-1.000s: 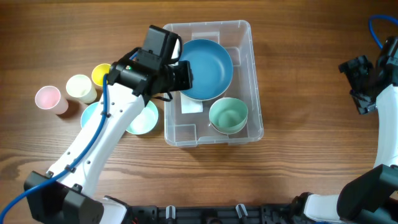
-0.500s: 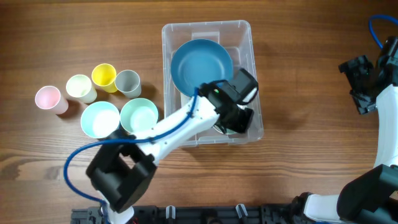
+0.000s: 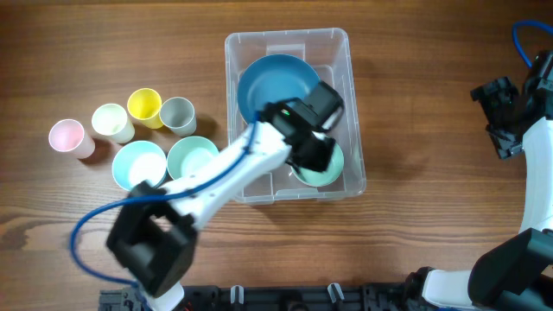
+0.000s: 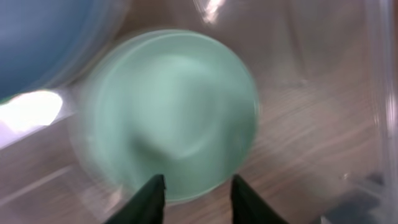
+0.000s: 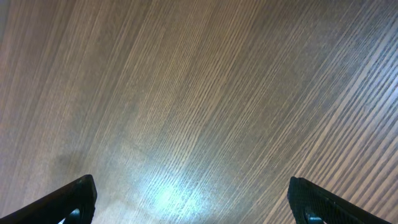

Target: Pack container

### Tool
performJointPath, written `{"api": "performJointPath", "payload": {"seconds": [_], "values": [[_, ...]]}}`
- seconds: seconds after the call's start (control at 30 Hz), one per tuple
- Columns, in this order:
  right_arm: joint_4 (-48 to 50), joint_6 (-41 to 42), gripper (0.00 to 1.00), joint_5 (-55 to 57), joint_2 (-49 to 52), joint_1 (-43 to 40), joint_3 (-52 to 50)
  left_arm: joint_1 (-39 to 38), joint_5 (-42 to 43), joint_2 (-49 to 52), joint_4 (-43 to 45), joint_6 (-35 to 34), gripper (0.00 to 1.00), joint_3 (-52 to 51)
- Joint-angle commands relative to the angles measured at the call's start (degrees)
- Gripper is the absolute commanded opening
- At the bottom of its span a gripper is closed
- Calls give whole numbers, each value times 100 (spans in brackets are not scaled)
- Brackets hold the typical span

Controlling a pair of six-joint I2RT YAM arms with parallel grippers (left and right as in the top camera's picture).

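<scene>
The container (image 3: 347, 53) is a large clear plastic bin at the table's middle. It holds a big blue bowl (image 3: 272, 82) at the back and a small green bowl (image 3: 335, 173) at the front right. My left gripper (image 3: 313, 154) reaches into the bin over the green bowl. In the left wrist view the green bowl (image 4: 168, 112) fills the middle, the blue bowl (image 4: 37, 37) lies at the upper left, and my fingers (image 4: 198, 194) are apart and empty at the bowl's near rim. My right gripper (image 5: 193, 199) is open and empty over bare wood at the far right (image 3: 505, 112).
Left of the bin stand a pink cup (image 3: 66, 136), a cream cup (image 3: 111, 121), a yellow cup (image 3: 144, 105) and a grey cup (image 3: 177, 112). A light blue bowl (image 3: 138, 164) and a mint bowl (image 3: 192, 158) sit in front of them.
My left arm swung from the bin's left rim by the blue bowl to over the green bowl inside the bin, then shifted slightly back. The right arm has not moved.
</scene>
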Motion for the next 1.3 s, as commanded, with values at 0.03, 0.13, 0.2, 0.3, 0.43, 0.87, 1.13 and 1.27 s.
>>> {"api": "performJointPath", "payload": {"seconds": [0.03, 0.13, 0.2, 0.3, 0.43, 0.87, 1.13, 1.27], "values": [[7, 79, 99, -28, 59, -7, 15, 1235, -1567, -1373, -807, -494, 48, 387], [7, 76, 100, -28, 59, -7, 17, 2542, -1731, -1860, -1322, -828, 53, 382], [7, 79, 100, -28, 59, -7, 15, 3438, -1729, -1947, -1591, -1014, 55, 382], [7, 79, 99, -28, 59, -7, 15, 4852, -1659, -1792, -1816, -1097, 56, 199], [7, 79, 100, -28, 59, -7, 15, 6067, -911, -1416, -1513, -1095, 55, -715], [7, 79, 100, -28, 59, -7, 15, 6686, -767, -1213, 1405, -1093, 44, -3807], [7, 79, 100, -28, 59, -7, 17, 6725, -852, -1419, 1010, -1093, 4, -3893], [7, 79, 100, -28, 59, -7, 15, 6953, -1084, -2111, 103, -1091, 4, -3353]]}}
